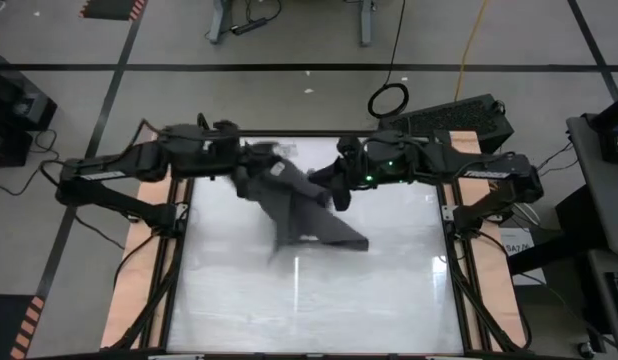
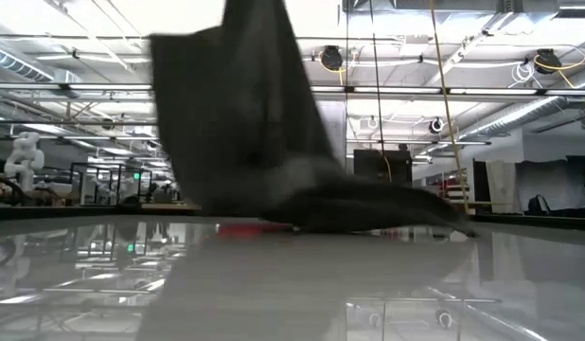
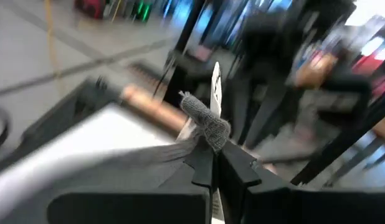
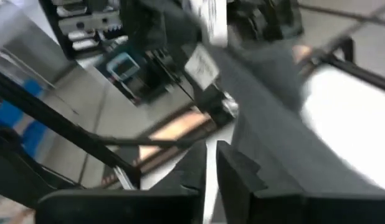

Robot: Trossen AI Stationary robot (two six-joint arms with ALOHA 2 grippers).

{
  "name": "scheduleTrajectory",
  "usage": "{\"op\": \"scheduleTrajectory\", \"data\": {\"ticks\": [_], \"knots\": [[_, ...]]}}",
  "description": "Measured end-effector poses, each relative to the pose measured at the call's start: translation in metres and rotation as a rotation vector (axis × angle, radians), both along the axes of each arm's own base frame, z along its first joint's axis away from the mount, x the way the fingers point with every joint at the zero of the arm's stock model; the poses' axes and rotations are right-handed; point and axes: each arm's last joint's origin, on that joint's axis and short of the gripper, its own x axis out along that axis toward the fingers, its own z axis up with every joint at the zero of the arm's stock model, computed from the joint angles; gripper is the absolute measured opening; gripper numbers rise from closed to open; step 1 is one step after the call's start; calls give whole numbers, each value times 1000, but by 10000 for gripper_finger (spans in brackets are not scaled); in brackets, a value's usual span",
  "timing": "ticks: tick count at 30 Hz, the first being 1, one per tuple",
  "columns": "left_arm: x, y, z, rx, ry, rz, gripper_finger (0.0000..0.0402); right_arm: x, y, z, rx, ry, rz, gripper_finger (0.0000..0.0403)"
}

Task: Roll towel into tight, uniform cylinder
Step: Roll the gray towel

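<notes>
The towel hangs lifted above the bench toward 12 o'clock, its upper edge clenched in the left pincer; the right pincer's grip cannot be determined.

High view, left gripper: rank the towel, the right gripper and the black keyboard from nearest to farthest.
1. Towel: held at the left gripper, draping toward the table's middle.
2. Right gripper: across the towel, to the right.
3. Keyboard: off the table's far right corner.
</notes>
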Motion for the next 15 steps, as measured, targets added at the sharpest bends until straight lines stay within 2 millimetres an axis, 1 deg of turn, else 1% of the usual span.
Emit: {"op": "scheduleTrajectory", "data": {"ticks": [3,6,8,10,15], "knots": [[-3,0,12,7,-112,-12,11,6,4,5,-45,-79,-31,57],[-3,-1,19,28,-180,-39,11,7,7,10,-111,-135,-142,83],[-3,-2,21,46,-200,-61,11,7,9,14,-161,-163,-215,103],[-3,-2,21,55,-201,-72,11,7,9,17,-206,-187,-253,125],[-3,-2,21,55,-201,-81,11,3,9,25,-235,-191,-241,177]]}}
